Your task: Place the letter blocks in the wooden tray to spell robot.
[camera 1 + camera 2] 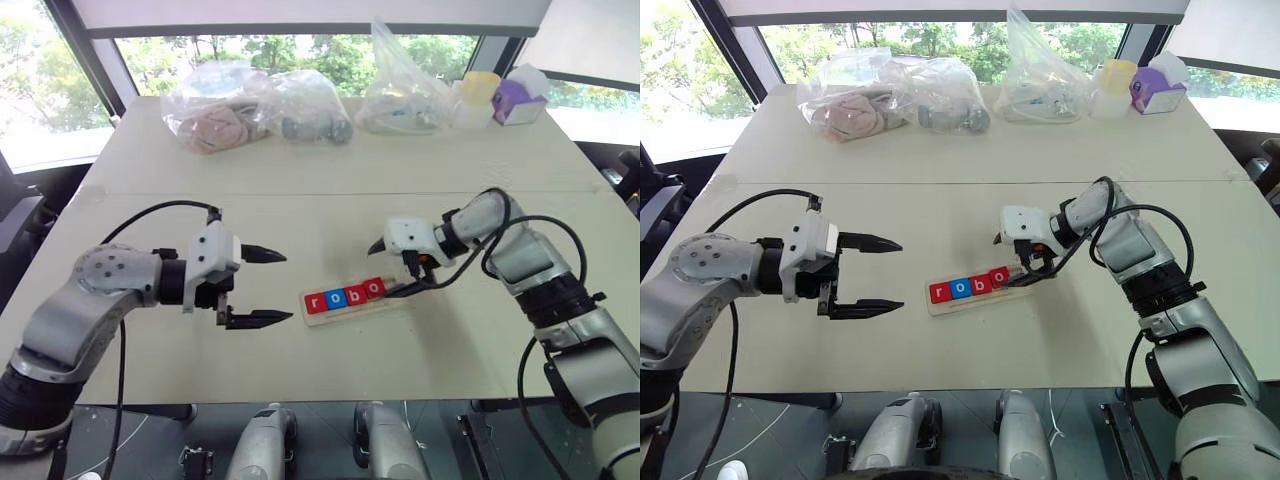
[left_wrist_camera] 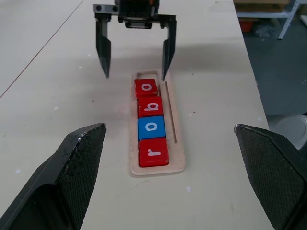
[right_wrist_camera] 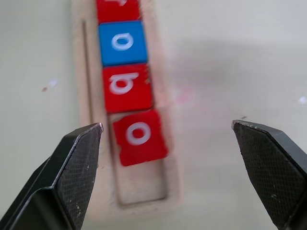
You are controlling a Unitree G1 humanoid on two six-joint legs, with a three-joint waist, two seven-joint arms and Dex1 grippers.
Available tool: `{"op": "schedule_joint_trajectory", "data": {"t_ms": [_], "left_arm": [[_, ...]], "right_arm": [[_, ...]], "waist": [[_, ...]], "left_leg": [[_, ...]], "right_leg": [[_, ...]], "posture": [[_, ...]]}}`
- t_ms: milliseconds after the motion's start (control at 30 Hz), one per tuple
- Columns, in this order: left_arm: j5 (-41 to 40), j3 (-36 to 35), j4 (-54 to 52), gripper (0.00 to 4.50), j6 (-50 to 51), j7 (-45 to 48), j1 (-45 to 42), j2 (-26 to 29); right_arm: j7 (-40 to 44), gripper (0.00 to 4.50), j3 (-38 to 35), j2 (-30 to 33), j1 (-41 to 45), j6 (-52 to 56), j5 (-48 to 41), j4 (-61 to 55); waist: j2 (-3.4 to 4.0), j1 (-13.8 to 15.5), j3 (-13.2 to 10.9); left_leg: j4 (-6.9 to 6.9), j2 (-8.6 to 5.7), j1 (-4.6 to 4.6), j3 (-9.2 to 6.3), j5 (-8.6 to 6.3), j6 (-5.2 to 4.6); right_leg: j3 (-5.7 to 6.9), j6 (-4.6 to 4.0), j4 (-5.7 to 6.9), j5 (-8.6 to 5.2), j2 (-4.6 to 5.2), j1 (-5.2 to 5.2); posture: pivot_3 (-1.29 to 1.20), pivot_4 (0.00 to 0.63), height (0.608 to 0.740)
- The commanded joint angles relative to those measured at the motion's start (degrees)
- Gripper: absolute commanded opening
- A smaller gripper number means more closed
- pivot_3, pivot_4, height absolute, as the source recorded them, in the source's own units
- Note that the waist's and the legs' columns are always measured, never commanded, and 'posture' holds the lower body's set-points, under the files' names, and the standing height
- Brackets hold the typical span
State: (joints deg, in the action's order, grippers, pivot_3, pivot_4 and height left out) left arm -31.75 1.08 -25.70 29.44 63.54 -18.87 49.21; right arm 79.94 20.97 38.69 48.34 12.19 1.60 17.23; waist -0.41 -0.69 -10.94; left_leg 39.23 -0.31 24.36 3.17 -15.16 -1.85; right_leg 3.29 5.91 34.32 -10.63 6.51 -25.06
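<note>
– Why does the right gripper [image 1: 392, 268] hang over the far end of the wooden tray [image 2: 178, 158]?

– Its jaws are spread wide and hold nothing. The second red "o" block [image 3: 139, 136] lies just below them, a little crooked in the groove, so I'd judge it was let go there. Four letter blocks sit in the tray: r [image 2: 153, 152], o [image 2: 151, 128], b [image 2: 150, 105], o. The last slot is bare (a "t" is nowhere among them).

– And the left gripper [image 1: 266, 287]?

– Jaws spread too, empty, pointing at the tray from well to its left, probably waiting.

– The setting?

– A pale tabletop [image 1: 330, 220], clear plastic bags [image 1: 255, 105] and a purple box [image 1: 518, 101] along its far edge, windows with trees beyond.
</note>
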Motion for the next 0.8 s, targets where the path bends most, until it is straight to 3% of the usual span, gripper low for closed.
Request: {"op": "schedule_joint_trajectory", "data": {"t_ms": [33, 433, 800], "left_arm": [[0.1, -0.4, -0.7, 4.50, -0.8, -0.1, -1.1, -0.1], [0.0, -0.3, -0.6, 4.50, -0.6, 0.1, -1.5, -0.4], [0.1, -0.1, -0.4, 4.50, -0.5, 0.1, -1.9, -0.6]], "right_arm": [[-3.7, 4.45, -3.1, -0.9, 2.5, -0.7, -0.1, 2.6], [-10.8, 4.45, -2.2, -2.5, 1.6, -7.8, 3.8, 9.1], [-5.7, 4.45, -2.1, -1.0, -1.3, -6.0, 2.9, 4.5]], "waist": [[0.00, 0.1, 0.0], [0.00, 0.0, 0.0], [0.00, 0.0, 0.0]], "left_leg": [[0.00, 0.00, 0.00, -0.01, 0.01, 0.01], [0.00, 0.00, 0.01, -0.01, 0.01, 0.01], [0.00, 0.00, 0.00, -0.01, 0.01, 0.01]], "right_leg": [[0.00, 0.00, 0.00, 0.00, -0.01, 0.00], [0.00, 0.01, 0.01, 0.01, -0.01, 0.00], [0.00, 0.01, 0.03, 0.01, -0.02, 0.01]], "posture": [[0.00, 0.150, 0.740], [0.00, 0.150, 0.740], [0.00, 0.150, 0.740]]}}
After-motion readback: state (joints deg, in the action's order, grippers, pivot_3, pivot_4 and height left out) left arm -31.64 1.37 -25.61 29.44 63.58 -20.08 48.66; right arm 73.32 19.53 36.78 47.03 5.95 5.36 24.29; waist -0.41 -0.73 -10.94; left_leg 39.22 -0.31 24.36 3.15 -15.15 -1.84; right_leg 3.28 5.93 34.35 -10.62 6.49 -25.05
